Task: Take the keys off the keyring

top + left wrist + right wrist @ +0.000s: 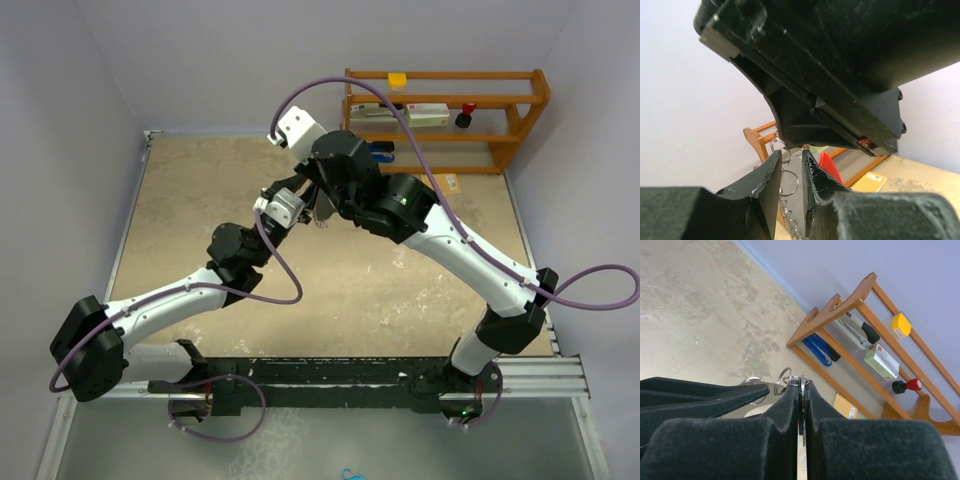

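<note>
Both arms meet in the air above the table, over its middle toward the far edge; the keyring hangs between them, clear of the surface; its red strip shows just beyond the left gripper. Left gripper: the fingers stand slightly apart with small wire rings in the gap; whether they pinch one cannot be told. Right gripper: jaws pressed together on the keyring, clamping one thin metal loop of it. A beaded chain hangs below the wire rings. The keys cannot be made out singly. A wooden rack stands at the far right corner.
</note>
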`<move>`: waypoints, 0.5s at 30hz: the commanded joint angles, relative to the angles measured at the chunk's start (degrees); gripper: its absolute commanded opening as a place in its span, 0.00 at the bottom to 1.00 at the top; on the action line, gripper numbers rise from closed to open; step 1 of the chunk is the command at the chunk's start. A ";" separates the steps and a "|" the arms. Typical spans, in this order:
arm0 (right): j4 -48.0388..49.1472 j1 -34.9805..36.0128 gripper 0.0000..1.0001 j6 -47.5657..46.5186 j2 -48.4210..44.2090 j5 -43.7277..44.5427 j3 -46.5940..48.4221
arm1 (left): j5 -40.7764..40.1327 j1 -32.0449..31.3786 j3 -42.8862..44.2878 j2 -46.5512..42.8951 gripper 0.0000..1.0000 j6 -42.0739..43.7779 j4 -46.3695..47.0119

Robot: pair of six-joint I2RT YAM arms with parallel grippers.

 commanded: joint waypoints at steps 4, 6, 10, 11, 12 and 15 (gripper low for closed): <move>1.23 -0.17 0.00 1.06 -2.27 -0.04 2.53 | -3.65 0.15 0.33 1.56 0.20 -1.12 7.90; 1.19 -0.17 0.00 1.27 -2.43 -0.34 2.44 | -4.25 0.15 0.28 2.09 0.20 -0.83 8.76; 1.08 -0.16 0.00 1.51 -2.55 -1.34 2.50 | -5.19 0.15 0.65 3.40 0.19 -0.39 9.89; 1.04 -0.10 0.00 1.58 -2.55 -1.65 2.59 | -5.32 0.15 0.82 3.76 0.19 -0.29 10.04; 1.06 -0.09 0.00 1.64 -2.47 -1.88 2.69 | -5.35 0.15 0.95 4.05 0.19 -0.24 10.06; 0.81 -0.08 0.00 1.58 -2.17 -2.06 3.23 | -5.34 0.15 1.31 4.62 0.19 -0.26 10.11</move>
